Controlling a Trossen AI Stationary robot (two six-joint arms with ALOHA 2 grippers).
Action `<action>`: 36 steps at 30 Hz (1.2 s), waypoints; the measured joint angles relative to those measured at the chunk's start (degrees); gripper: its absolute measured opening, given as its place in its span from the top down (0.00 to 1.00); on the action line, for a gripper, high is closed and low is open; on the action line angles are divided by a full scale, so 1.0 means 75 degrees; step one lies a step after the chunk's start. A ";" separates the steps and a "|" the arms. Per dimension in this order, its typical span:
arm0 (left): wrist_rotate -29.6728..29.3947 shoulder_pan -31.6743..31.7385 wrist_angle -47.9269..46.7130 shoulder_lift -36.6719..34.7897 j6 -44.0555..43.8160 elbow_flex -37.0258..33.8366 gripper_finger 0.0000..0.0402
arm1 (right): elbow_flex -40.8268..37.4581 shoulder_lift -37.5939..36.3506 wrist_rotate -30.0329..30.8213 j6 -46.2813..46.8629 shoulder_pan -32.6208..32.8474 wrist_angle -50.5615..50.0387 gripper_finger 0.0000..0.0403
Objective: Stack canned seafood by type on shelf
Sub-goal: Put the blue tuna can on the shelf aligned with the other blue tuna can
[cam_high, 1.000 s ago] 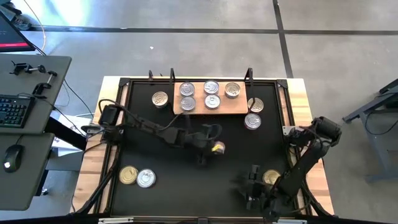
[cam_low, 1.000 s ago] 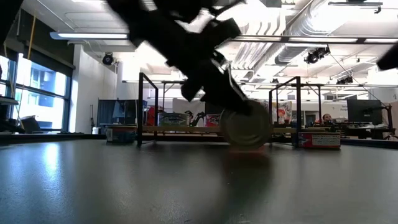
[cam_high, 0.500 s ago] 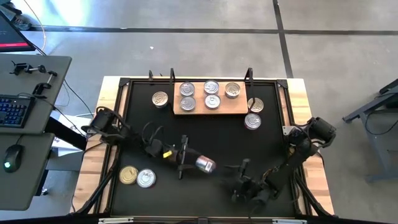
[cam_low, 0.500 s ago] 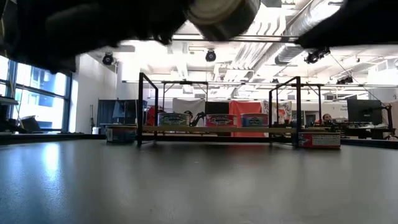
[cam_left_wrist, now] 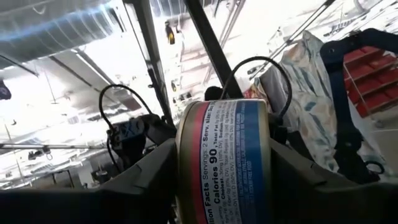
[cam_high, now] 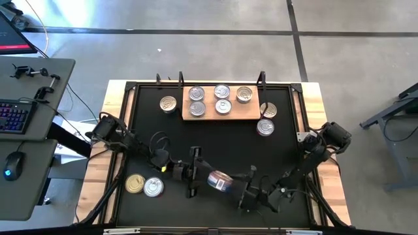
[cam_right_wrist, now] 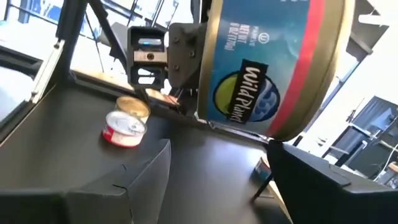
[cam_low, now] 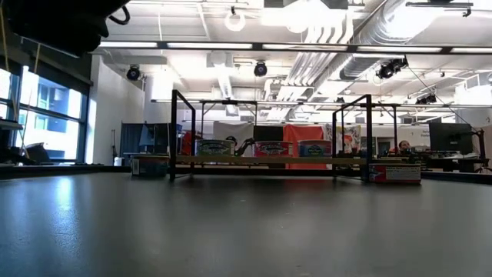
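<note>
My left gripper (cam_high: pixel 210 178) is shut on a blue-and-red labelled tin (cam_high: pixel 221 183), held above the black mat's near middle; the tin fills the left wrist view (cam_left_wrist: pixel 224 162). My right gripper (cam_high: pixel 243 194) is open just right of the tin, its fingers (cam_right_wrist: pixel 146 177) spread below the tin (cam_right_wrist: pixel 267 68); I cannot tell whether they touch it. The pale wood shelf (cam_high: pixel 248 115) at the far side bears several tins lying flat. My left gripper pinches the tin across its two flat ends (cam_left_wrist: pixel 181 168), one finger (cam_left_wrist: pixel 146 180) on each end. The fingers come from the table's left, about level. The tin is lifted clear of the mat and turned on edge, its label wall toward the wrist camera.
Loose tins lie flat on the mat: one left of the shelf (cam_high: pixel 168 103), two right of it (cam_high: pixel 265 126), and a gold one (cam_high: pixel 135 183) beside a silver one (cam_high: pixel 153 188) at the near left. Black frame posts (cam_high: pixel 181 79) stand at the shelf's far side.
My left gripper has carried the tin from the mat's middle toward the near edge, lifting it off the mat and out of the low view. My right gripper has moved toward the table's left, up to the tin.
</note>
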 joint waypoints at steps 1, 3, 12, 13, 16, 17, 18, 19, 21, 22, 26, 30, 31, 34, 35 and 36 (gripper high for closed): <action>0.0006 -0.0001 0.0001 -0.0002 0.0007 0.0005 0.54 | -0.0003 0.0005 0.0003 -0.0148 0.0021 0.0164 0.35; 0.0055 0.0001 0.0003 -0.0002 0.0053 0.0005 0.54 | -0.0006 0.0006 0.0006 -0.0312 0.0060 0.0398 0.35; -0.0039 0.0006 -0.0039 -0.0014 0.0146 0.0005 0.54 | -0.0009 0.0008 0.0328 -0.0687 0.0067 0.1158 0.35; -0.0093 0.0016 -0.0055 -0.0007 0.0177 0.0005 0.54 | -0.0009 0.0008 0.0576 -0.0699 0.0112 0.1165 0.35; -0.0258 0.0001 -0.0150 0.0011 0.0232 -0.0002 0.54 | -0.0006 0.0008 0.1284 -0.0721 0.0279 0.1091 0.35; -0.0307 -0.0006 -0.0213 0.0014 0.0226 -0.0016 0.54 | -0.0002 0.0008 0.1455 -0.0744 0.0361 0.1087 0.35; -0.0370 -0.0011 -0.0302 0.0032 0.0229 -0.0023 0.54 | 0.0017 -0.0001 0.1639 -0.0753 0.0448 0.1098 0.35; -0.0398 -0.0011 -0.0351 0.0049 0.0230 -0.0024 0.54 | 0.0023 -0.0007 0.1846 -0.0755 0.0522 0.1102 0.35; -0.0420 -0.0011 -0.0387 0.0051 0.0226 -0.0024 0.54 | 0.0020 -0.0006 0.2157 -0.0830 0.0647 0.1064 0.35; -0.0432 -0.0011 -0.0347 0.0045 0.0228 -0.0024 0.53 | 0.0020 -0.0006 0.2197 -0.0873 0.0699 0.1069 0.35; -0.0511 -0.0011 -0.0396 0.0039 0.0226 -0.0024 0.53 | 0.0020 -0.0006 0.2007 -0.0970 0.0747 0.1056 0.34; -0.0528 -0.0016 -0.0332 0.0036 0.0232 -0.0024 0.53 | 0.0017 -0.0006 0.1448 -0.1041 0.0559 0.0921 0.30; -0.0567 -0.0016 -0.0325 0.0029 0.0231 -0.0026 0.53 | 0.0006 -0.0006 0.1407 -0.1041 0.0498 0.0921 0.29; -0.0634 -0.0016 -0.0313 0.0010 0.0236 -0.0024 0.53 | 0.0008 -0.0006 0.1422 -0.1015 0.0321 0.0939 0.28; -0.0647 -0.0016 -0.0305 0.0007 0.0235 -0.0027 0.53 | 0.0006 -0.0006 0.1463 -0.1015 0.0279 0.0928 0.28; -0.0649 -0.0014 -0.0303 -0.0003 0.0235 -0.0024 0.53 | 0.0006 -0.0006 0.1492 -0.1015 0.0251 0.0956 0.28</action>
